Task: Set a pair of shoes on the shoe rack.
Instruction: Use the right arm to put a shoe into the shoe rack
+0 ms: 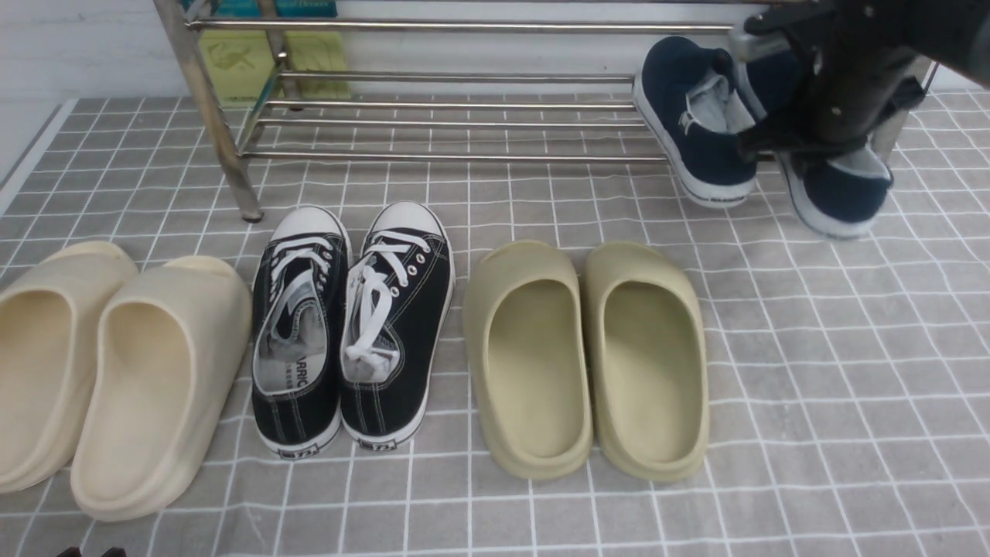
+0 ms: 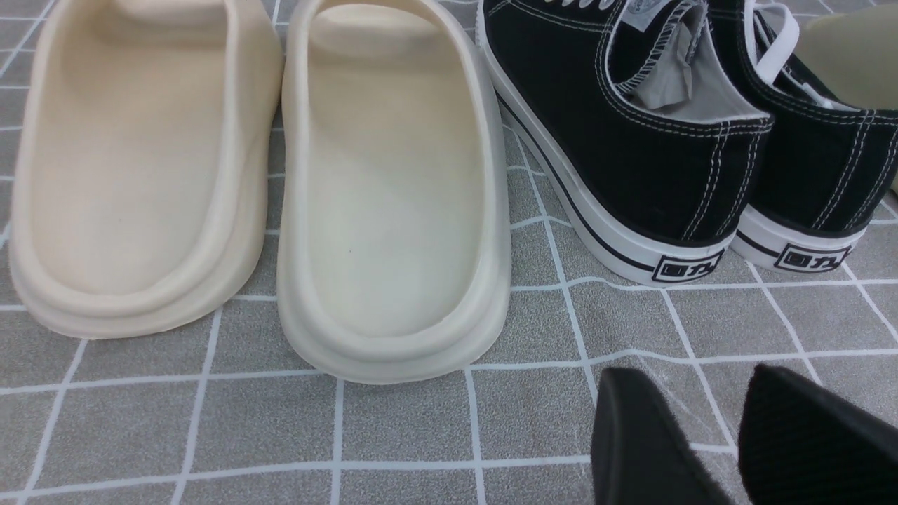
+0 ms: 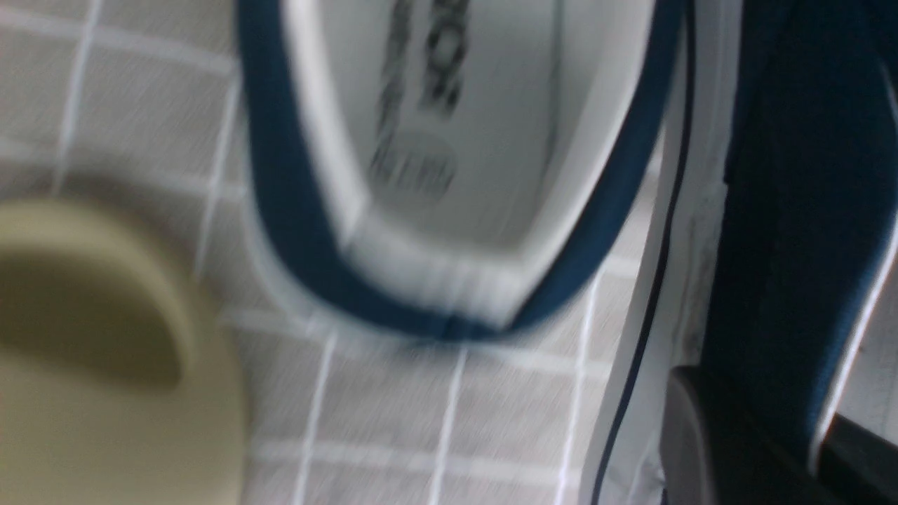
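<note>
Our right gripper (image 1: 800, 139) is clamped on the right-hand shoe of the pair, its black fingers closed on the side of that navy slip-on. In the blurred right wrist view we make out one dark finger (image 3: 708, 442) pressed against navy canvas, with the open mouth and pale lining of the other shoe (image 3: 449, 140) just beside it. The right-hand shoe hangs tilted under this gripper, toe up and white-soled heel down. Both shoes are at the right end of the shoe rack (image 1: 464, 26), with their toes over its lower bars and their heels dropping past the front bar toward the table (image 1: 851, 387). We cannot tell whether the heels touch the table. The rest of the rack stretches away to this gripper's left.

The olive slides (image 1: 588, 356) lie below and to the left of the right gripper, nearer to us and well apart from it. One rounded edge shows in its wrist view (image 3: 84, 365).

Our left gripper (image 2: 691, 382) hovers low over the checked grey cloth with its two black fingers apart and nothing between them. Just ahead of it stand the heels of the black lace-up sneakers (image 2: 631, 140). The cream slides (image 2: 393, 210) rest ahead and to its left, touching each other and just beside the sneakers.
</note>
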Tool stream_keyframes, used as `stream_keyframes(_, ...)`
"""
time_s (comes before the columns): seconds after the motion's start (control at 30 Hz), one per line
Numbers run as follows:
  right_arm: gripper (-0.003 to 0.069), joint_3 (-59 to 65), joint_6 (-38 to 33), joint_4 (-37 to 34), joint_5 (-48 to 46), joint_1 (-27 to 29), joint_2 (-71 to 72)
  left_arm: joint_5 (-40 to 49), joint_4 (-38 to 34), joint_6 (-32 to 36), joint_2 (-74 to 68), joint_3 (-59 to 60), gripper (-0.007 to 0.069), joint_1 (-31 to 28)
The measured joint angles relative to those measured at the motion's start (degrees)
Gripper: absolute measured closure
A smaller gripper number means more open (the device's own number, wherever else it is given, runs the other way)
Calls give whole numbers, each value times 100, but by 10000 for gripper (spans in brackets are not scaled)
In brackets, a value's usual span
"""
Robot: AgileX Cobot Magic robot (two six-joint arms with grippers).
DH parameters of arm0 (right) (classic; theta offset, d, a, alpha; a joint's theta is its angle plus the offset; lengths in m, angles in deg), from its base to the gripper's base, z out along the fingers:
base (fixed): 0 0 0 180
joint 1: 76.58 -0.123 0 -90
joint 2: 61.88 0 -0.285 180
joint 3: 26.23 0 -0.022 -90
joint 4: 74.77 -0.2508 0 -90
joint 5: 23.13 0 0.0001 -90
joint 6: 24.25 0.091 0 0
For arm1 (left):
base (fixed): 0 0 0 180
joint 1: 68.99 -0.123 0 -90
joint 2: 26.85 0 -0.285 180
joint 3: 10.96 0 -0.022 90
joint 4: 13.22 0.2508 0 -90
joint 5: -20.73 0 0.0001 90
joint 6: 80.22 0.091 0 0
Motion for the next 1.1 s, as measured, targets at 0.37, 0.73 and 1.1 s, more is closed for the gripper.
stream_keyframes(0.37,630,-1416,-111,184,66,0,-1134,0,0,0,0,0,386,0)
stream_keyframes(0.73,240,-1526,-111,278,-31,66,-1029,0,0,0,0,0,386,0)
stream_keyframes(1.1,223,-1193,-111,113,-506,60,374,0,0,0,0,0,386,0)
